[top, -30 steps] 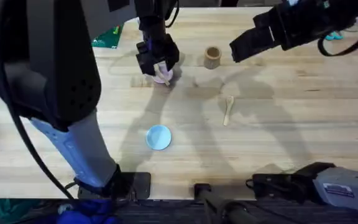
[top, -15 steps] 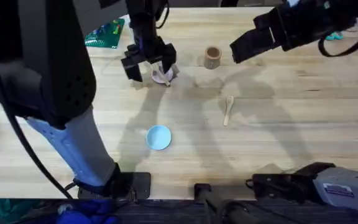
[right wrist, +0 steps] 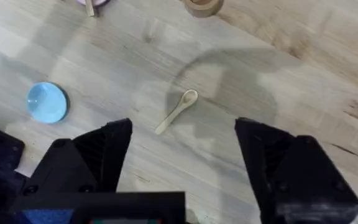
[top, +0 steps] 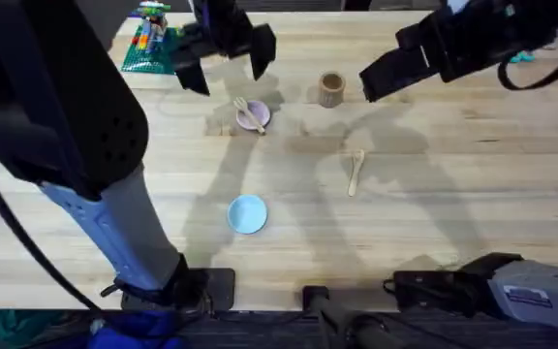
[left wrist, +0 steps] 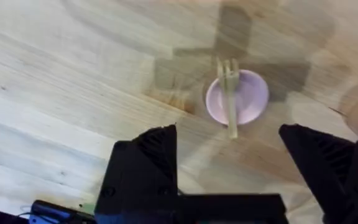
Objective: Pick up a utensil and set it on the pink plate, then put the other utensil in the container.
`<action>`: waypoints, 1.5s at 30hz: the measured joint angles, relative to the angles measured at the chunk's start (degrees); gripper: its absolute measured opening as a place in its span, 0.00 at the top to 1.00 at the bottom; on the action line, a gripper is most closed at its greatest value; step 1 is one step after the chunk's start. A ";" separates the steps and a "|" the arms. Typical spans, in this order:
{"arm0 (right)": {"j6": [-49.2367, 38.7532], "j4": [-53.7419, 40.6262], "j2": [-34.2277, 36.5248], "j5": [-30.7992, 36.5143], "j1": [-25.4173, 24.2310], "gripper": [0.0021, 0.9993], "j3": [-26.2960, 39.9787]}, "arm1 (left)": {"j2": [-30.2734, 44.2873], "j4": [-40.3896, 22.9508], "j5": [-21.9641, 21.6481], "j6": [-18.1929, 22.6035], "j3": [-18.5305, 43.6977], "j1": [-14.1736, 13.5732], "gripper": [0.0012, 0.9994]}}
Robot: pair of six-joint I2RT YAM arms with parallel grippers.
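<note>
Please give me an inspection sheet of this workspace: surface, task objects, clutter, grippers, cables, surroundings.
Surface: light wooden table.
Job's things: fork lying across pink plate; spoon on the table; container upright.
Clutter: blue plate; green item at the far edge.
Grippers: left gripper open above the pink plate; right gripper open above the table, right of the container.
Cables: black cable on the right arm.
Surroundings: blue cloth and dark equipment beyond the near edge.

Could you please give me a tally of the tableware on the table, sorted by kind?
Plates: 2, the pink plate and the blue plate
Wooden utensils: 2, the fork lying across the pink plate and the spoon on the bare table
Wooden cups: 1, the container
Total: 5
</note>
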 joint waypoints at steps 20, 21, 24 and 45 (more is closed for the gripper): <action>-2.58 0.04 -0.01 0.17 0.00 0.00 0.00 | -0.24 -16.70 -3.02 6.75 15.03 0.00 0.01; -2.68 0.04 0.00 0.17 0.00 0.00 0.00 | -0.57 -16.89 -3.16 6.81 15.03 -0.01 0.01; -2.79 0.04 0.00 0.17 0.00 0.00 0.00 | -2.96 -17.38 -3.36 7.15 15.03 -0.01 0.01; -2.28 -3.06 -2.80 4.18 0.00 0.00 0.02 | -41.63 -8.03 -0.82 21.48 -13.76 0.00 0.01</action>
